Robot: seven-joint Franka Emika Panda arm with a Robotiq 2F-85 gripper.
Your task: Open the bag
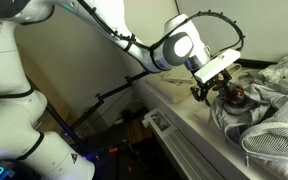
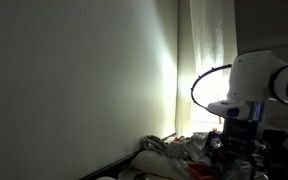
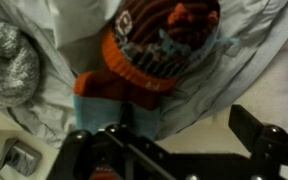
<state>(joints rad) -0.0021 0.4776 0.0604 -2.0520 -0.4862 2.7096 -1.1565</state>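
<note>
Where it shows, the bag (image 3: 154,50) is grey.

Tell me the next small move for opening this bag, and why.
Probably ease the gripper down and shut it on an edge of the grey bag beside the orange striped item. In the wrist view the jaws stand open, gripping nothing, and the bag's fabric lies folded round that item, so a pinched edge could be pulled aside.
</note>
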